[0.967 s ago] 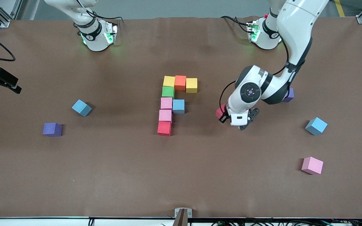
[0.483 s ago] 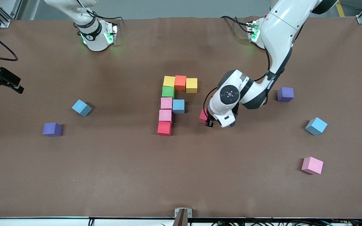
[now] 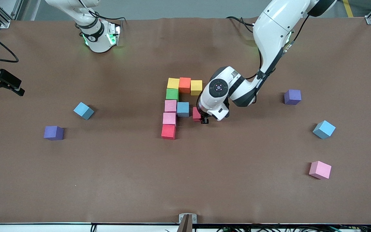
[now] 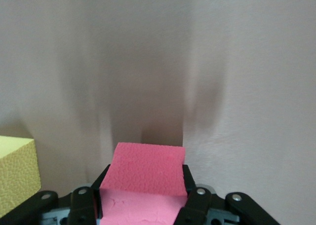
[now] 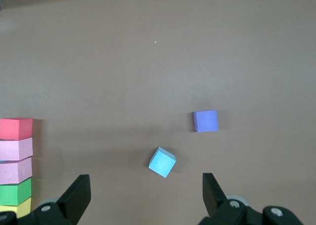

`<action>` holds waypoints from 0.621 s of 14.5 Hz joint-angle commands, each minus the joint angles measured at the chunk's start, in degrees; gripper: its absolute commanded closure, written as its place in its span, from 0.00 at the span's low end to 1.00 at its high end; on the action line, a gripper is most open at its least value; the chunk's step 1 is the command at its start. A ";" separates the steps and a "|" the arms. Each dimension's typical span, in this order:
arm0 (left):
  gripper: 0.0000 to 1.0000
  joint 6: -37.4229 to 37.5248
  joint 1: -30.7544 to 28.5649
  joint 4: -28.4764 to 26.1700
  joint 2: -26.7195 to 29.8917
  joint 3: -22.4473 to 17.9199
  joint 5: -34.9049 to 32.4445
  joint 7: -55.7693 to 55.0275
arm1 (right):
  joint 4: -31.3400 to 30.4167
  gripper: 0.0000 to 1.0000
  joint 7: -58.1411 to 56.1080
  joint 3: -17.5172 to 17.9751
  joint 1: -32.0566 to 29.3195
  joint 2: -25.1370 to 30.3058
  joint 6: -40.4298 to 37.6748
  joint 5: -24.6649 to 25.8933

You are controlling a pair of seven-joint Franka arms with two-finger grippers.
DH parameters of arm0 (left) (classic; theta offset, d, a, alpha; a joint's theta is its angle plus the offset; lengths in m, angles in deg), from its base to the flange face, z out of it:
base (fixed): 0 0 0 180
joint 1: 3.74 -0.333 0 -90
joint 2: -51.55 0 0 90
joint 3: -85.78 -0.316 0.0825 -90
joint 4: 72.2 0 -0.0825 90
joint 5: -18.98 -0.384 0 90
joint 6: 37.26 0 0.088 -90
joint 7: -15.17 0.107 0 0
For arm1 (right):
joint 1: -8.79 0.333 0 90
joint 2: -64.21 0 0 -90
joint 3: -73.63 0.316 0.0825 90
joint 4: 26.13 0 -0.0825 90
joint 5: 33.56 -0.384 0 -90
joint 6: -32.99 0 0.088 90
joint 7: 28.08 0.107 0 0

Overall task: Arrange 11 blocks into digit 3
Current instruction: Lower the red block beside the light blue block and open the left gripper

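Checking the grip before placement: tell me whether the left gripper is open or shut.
Shut on the red block: the left gripper has fingers pressing both its sides.

A partial figure of cubes [image 3: 175,104] sits mid-table — a row of three farthest from the front camera, a column running nearer, one cube beside it. Loose cubes [image 3: 324,129] lie scattered toward both ends of the table [image 3: 185,180].

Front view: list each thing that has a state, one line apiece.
left gripper: shut on red block, beside the figure's light blue block
right gripper: open, holds nothing, waits
digit 3: unfinished, eight blocks laid
loose pink block: resting on table, untouched
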 commanded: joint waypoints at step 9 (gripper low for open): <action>0.66 -3.74 2.15 -1.90 0.31 -0.59 -0.92 -6.62 | -0.22 0.00 -8.25 -0.23 -0.02 0.58 0.41 0.90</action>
